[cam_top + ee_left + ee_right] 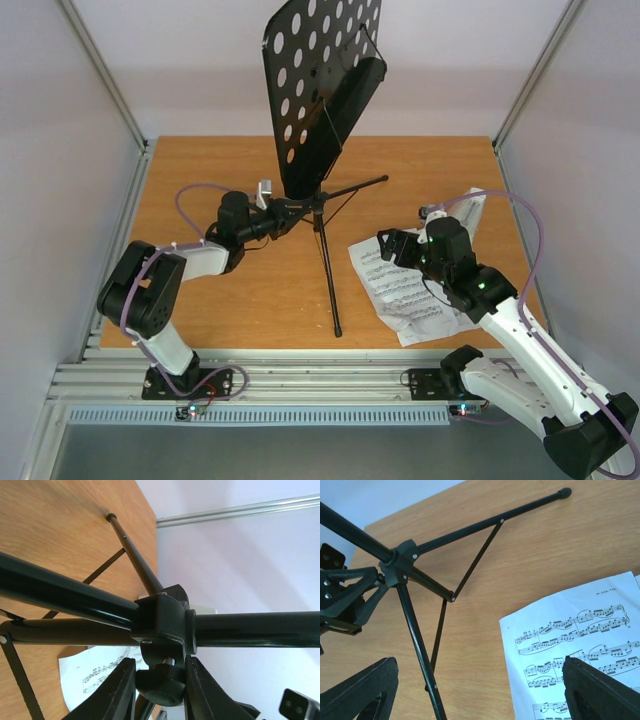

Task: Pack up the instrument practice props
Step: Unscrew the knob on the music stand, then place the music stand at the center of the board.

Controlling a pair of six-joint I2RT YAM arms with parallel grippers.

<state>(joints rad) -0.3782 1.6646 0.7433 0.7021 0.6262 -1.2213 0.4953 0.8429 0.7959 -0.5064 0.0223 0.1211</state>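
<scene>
Left fingers (117, 690) pinched the clamp knob (162, 689) of the music stand (335, 110); right fingers (600, 690) stood wide over sheet music (560, 630). Knob best turned squarely, without tipping stand.

A wooden table (200, 170) between white walls (60, 150).

The music stand (340, 110) is cut off by the overhead view's top edge, and its third leg cannot be made out there. The right arm (470, 280) covers part of the sheet music (395, 290), whose notes are too small to read, and most of a pale object (475, 210). The right wrist view crops the pages at right and bottom.
</scene>
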